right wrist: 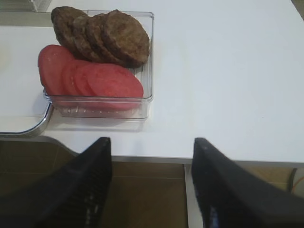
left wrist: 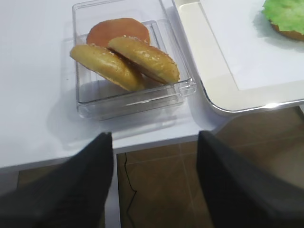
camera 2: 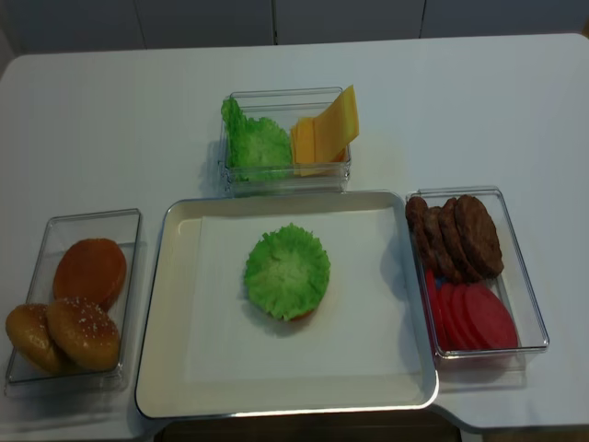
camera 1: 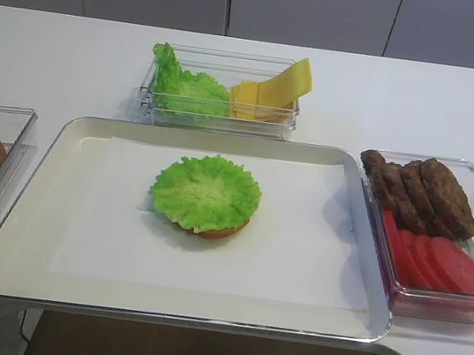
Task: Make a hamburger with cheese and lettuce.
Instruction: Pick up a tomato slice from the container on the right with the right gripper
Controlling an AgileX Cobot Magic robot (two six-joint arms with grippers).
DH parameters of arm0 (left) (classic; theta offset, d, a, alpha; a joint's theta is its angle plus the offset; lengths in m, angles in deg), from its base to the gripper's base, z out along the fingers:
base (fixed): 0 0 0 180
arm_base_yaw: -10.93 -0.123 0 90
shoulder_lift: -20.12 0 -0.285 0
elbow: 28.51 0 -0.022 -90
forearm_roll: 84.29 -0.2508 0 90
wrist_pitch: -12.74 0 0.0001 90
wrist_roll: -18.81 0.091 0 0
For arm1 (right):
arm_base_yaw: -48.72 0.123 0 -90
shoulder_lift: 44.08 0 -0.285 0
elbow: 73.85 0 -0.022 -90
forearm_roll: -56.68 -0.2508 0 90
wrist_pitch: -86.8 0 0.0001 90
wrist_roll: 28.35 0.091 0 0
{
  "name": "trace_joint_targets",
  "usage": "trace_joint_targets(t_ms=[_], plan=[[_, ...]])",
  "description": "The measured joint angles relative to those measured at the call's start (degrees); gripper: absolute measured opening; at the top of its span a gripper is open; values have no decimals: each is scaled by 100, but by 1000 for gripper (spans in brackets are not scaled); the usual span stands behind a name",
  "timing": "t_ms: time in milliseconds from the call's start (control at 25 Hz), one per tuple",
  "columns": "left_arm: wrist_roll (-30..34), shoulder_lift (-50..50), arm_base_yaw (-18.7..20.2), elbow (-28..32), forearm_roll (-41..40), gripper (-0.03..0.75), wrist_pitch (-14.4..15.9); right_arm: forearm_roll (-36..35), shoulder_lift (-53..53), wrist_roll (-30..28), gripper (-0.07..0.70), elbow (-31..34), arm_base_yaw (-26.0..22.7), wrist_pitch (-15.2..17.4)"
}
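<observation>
Reaching next for the cheese (camera 1: 272,91), we should pinch one slice only. Our right gripper (right wrist: 151,183) and left gripper (left wrist: 154,183) hang spread wide, empty; lettuce (camera 1: 206,192) already covers the bun.

Text: none can be read in any view.
Labels, brands: none legible on the tray (camera 1: 16,283), the clear bins (camera 2: 479,348) or the table (camera 2: 110,120).
Numbers, signs: none legible on the food or the paper (camera 1: 298,249) lining the tray.
</observation>
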State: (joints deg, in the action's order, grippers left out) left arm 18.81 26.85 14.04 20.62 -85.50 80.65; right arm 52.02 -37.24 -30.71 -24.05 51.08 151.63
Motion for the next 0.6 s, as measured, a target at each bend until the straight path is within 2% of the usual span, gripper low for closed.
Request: trace_joint_targets(t_ms=[600], plan=[[0, 0, 0, 0, 0, 414, 0, 0, 0, 0, 428, 0, 0, 0]])
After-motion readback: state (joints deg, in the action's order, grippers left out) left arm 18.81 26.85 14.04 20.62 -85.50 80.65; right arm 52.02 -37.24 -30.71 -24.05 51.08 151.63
